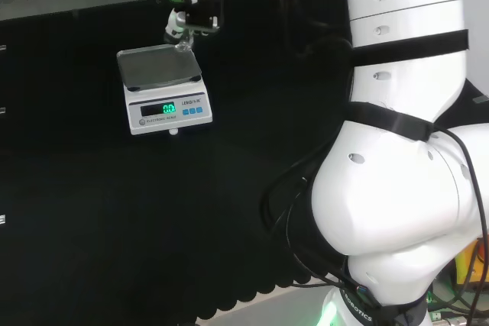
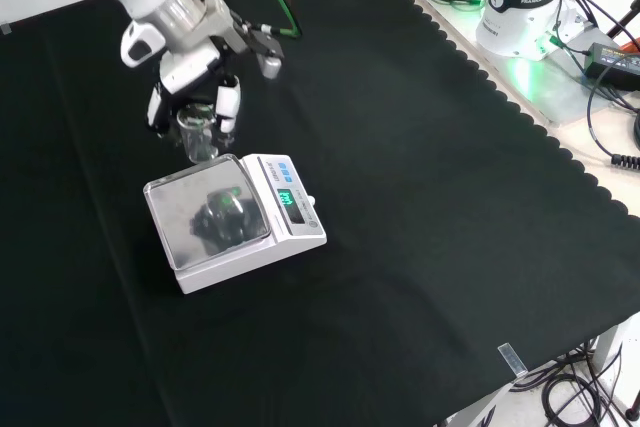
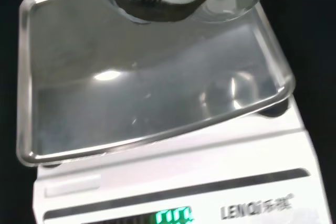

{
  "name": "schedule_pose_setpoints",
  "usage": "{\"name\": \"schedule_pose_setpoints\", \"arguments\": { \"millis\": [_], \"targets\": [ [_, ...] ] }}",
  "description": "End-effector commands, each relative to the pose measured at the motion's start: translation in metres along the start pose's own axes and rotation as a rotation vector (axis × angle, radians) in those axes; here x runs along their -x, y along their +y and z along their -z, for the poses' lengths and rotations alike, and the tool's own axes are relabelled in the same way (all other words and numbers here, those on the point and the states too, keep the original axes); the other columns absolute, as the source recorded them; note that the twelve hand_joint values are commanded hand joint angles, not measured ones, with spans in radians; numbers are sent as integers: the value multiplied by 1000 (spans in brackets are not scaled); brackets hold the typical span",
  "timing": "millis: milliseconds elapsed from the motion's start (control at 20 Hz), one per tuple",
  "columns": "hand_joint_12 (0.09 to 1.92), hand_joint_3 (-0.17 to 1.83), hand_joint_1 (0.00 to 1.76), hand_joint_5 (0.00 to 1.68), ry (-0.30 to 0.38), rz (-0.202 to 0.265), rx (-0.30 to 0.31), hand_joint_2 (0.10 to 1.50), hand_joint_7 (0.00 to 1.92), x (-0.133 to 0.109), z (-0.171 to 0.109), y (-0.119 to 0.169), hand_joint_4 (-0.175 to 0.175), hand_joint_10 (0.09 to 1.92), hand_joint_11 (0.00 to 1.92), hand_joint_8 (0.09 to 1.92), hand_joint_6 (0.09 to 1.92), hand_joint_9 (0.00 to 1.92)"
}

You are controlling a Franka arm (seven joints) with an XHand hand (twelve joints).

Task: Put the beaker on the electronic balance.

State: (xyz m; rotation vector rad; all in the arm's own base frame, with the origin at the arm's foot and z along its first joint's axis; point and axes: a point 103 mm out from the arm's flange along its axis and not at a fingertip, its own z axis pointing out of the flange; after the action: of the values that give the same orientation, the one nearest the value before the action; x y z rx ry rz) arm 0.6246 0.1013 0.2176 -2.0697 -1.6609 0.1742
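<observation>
Cloth [image 2: 430, 247]: black, covering the bench; the balance stands on it, with nothing else on it that I can make out.
Arm [image 1: 397, 150]: the big white links at 3 o'clock in the head view; it reaches over to the balance's far edge.
Balance [image 2: 236, 219]: in the front view it sits at about 9 o'clock from the cloth's middle. Its display is lit green. Its pan [image 3: 147, 87] is bare; it carries only reflections.
Hand [image 2: 195, 67]: at 12 o'clock from the balance in the front view, above the pan's far edge. Its fingers [image 2: 229, 102] hang down on both sides of the beaker and appear curled round it, so I judge it to be grasping the beaker.
Beaker [image 2: 198, 134]: small, clear, upright, between the fingers. It is just beyond the pan's far corner, at about 11 o'clock from the pan's middle in the front view. In the head view [image 1: 182, 42] it sits at the pan's far right corner. I cannot tell whether its base touches anything.
Done: the beaker is picked up and brought to the balance's edge.
Left: carry it over the pan's middle, lower it onto the pan, open the fingers and withdraw.
</observation>
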Motion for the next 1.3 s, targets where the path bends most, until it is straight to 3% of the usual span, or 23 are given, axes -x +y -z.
{"name": "schedule_pose_setpoints", "arguments": {
  "millis": [50, 400, 950, 1300],
  "targets": [
    [1228, -175, 1280, 542, 1, 45, -24, 1242, 903, -25, -25, 3, -175, 1118, 1241, 1284, 1069, 1038],
    [1226, -175, 1277, 539, 13, 69, -18, 1244, 900, -34, -44, 12, -175, 1114, 1236, 1286, 1067, 1036],
    [1224, -175, 1274, 534, 1, 73, -69, 1248, 888, -40, -68, 37, -175, 1109, 1226, 1285, 1065, 1027],
    [1190, -175, 1254, 497, -56, 83, -87, 1246, 841, -43, -63, 38, -175, 1084, 1176, 1275, 1053, 985]
  ]
}}
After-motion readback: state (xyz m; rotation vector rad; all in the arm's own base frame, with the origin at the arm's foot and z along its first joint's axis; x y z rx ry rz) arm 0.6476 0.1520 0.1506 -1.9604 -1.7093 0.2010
